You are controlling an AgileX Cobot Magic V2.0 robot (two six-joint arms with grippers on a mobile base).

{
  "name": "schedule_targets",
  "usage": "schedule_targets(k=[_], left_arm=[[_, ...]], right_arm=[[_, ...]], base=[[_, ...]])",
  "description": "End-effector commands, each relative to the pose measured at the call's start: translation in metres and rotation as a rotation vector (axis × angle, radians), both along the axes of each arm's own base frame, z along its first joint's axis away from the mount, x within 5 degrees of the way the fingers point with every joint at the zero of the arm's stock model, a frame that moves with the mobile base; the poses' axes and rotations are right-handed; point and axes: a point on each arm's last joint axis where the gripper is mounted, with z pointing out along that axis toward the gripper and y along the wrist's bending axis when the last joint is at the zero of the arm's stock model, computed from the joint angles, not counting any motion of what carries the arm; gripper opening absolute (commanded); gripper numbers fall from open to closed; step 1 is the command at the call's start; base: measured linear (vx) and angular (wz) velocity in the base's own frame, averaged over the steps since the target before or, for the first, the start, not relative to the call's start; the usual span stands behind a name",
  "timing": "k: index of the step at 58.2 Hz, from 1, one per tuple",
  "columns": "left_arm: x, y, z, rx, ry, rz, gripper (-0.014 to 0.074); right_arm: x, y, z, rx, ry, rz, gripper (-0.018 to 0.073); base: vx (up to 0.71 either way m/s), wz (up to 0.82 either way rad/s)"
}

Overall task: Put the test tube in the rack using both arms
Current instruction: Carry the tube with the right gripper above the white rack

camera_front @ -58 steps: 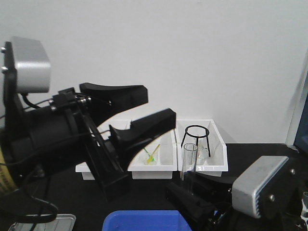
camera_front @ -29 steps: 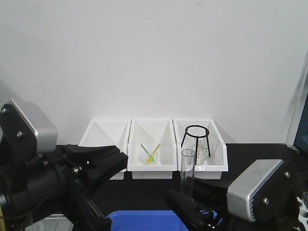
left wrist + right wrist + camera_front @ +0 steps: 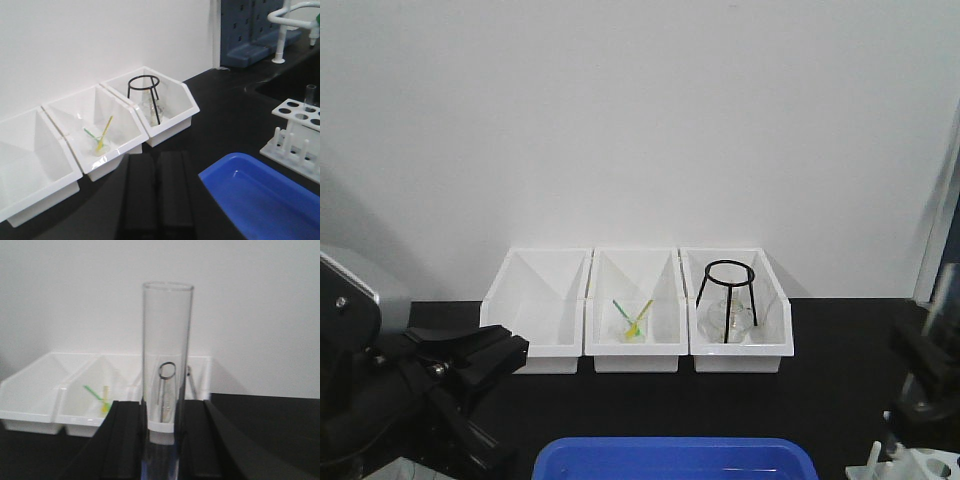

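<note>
In the right wrist view the clear test tube [image 3: 166,340] stands upright between black fingers, and my right gripper [image 3: 162,440] is shut on its lower part. In the front view that gripper [image 3: 925,352] is a dark shape at the right edge, just above the white rack [image 3: 912,465]; the tube is only a faint blur there. The left wrist view shows the rack [image 3: 300,132] at the right with a clear tube [image 3: 310,95] upright at its far side. My left gripper [image 3: 157,160] is shut with nothing in it, low at the left [image 3: 510,352].
Three white bins [image 3: 535,300] line the back wall. The middle one holds yellow-green sticks [image 3: 633,322], the right one a black ring stand [image 3: 728,290] and glassware. A blue tray [image 3: 670,458] lies at the front centre. A white tap [image 3: 295,10] stands far right.
The left arm dropped from high in the middle to low at the left, and its jaws closed. The right arm carried the test tube from the centre to the right edge, over the rack.
</note>
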Motion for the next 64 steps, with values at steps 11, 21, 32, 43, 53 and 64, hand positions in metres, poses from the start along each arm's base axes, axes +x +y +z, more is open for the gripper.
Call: schedule_targets(k=[11, 21, 32, 43, 53, 64], left_arm=[[-0.003, 0.003, 0.012, -0.035, -0.026, 0.011, -0.0007], [-0.003, 0.002, 0.012, -0.036, -0.026, 0.011, -0.0007], [-0.003, 0.002, 0.012, -0.030, -0.029, 0.009, -0.0007], [-0.003, 0.003, 0.012, -0.016, -0.038, 0.010, -0.0007], [-0.003, 0.003, 0.012, -0.010, -0.041, 0.009, -0.0007], [-0.003, 0.003, 0.012, -0.010, -0.041, 0.010, -0.0007]], right_arm=[[-0.032, -0.052, -0.009, -0.072, -0.212, -0.288, -0.0011], [-0.033, -0.058, -0.018, -0.101, -0.249, -0.329, -0.0011], [-0.017, -0.062, -0.026, -0.071, -0.251, -0.342, -0.0011], [-0.001, -0.063, -0.038, -0.020, -0.229, -0.327, -0.0011], [0.007, -0.063, -0.045, 0.002, -0.222, -0.316, -0.0011], [0.013, -0.058, -0.050, -0.001, -0.230, -0.257, -0.0011]], base=[[0.00, 0.00], [0.00, 0.00], [0.00, 0.00], [0.00, 0.00], [0.00, 0.00], [0.00, 0.00]])
